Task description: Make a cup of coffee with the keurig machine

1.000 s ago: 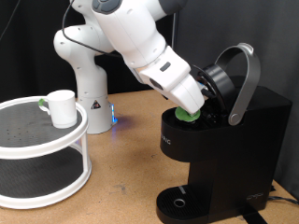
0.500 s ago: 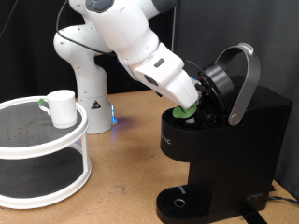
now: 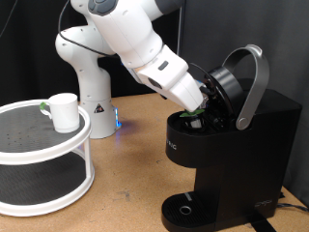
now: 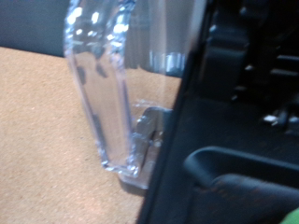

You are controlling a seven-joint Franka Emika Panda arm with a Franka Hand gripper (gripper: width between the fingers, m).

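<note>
The keurig machine (image 3: 237,159) stands at the exterior view's right with its silver-grey lid handle (image 3: 253,82) raised and the brew head open. My gripper (image 3: 198,108) reaches into the open brew head, shut on a small pod with a green top (image 3: 192,115) that is at the pod holder. The white cup (image 3: 64,111) stands on the top tier of a white round shelf (image 3: 29,150) at the exterior view's left, far from the gripper. The wrist view is blurred: it shows the machine's black body (image 4: 234,112), a clear plastic part (image 4: 98,84) and a patch of green (image 4: 257,191).
The round drip tray (image 3: 183,208) at the machine's foot holds nothing. The arm's white base (image 3: 92,92) stands behind the shelf. Bare brown tabletop (image 3: 130,164) lies between the shelf and the machine.
The gripper has moved slightly left, away from the open lid. The green pod has tilted, so less of its green top shows. The cup has not moved.
</note>
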